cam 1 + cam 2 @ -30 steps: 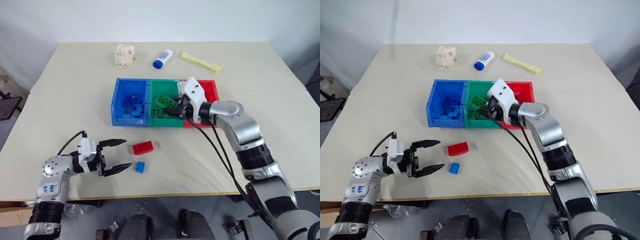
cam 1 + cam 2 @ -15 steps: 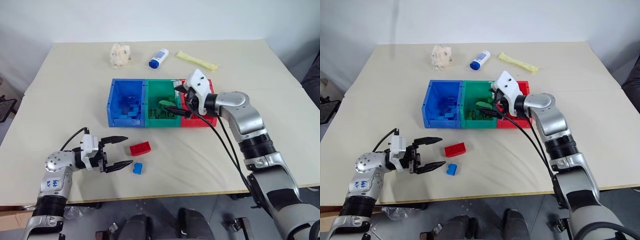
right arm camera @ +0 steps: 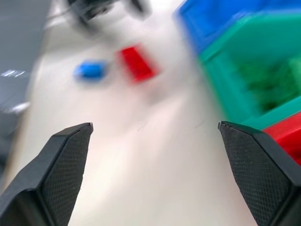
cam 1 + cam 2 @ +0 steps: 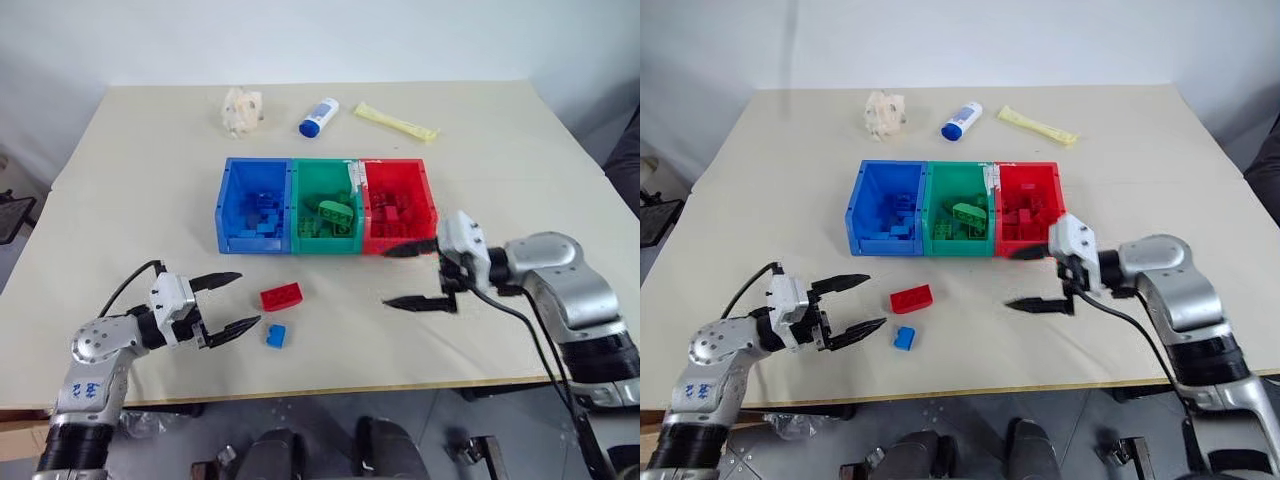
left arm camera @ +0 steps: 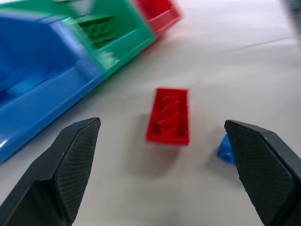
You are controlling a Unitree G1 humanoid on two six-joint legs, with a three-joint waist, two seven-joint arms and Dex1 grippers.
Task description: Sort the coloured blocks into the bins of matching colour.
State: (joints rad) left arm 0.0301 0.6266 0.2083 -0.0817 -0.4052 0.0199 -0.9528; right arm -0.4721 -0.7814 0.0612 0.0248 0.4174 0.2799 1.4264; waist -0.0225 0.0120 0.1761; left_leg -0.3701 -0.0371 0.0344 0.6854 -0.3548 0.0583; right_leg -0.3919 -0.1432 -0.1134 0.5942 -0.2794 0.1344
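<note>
Three joined bins stand mid-table: blue [image 4: 231, 205], green [image 4: 303, 199] and red [image 4: 428, 200], each with blocks of its own colour inside. A green block [image 4: 336, 211] lies on top of the green bin's pile. On the table in front lie an oblong red block [image 4: 281, 296] and a small blue block [image 4: 277, 335]. My left gripper [image 4: 229, 304] is open, just left of these two, pointing at them. My right gripper [image 4: 410, 276] is open and empty, in front of the red bin, pointing left. In the left wrist view the red block [image 5: 169, 116] lies between the fingers' line, with the blue block [image 5: 225, 148] beside it.
At the table's far side lie a crumpled pale wad [image 4: 242, 108], a white bottle with a blue cap [image 4: 320, 116] and a yellow packet [image 4: 398, 122]. The table's front edge runs nearer to me than both grippers.
My right gripper opened over the green bin, leaving a green block there, then drew back and right to the front of the red bin. The left gripper shifted slightly left.
</note>
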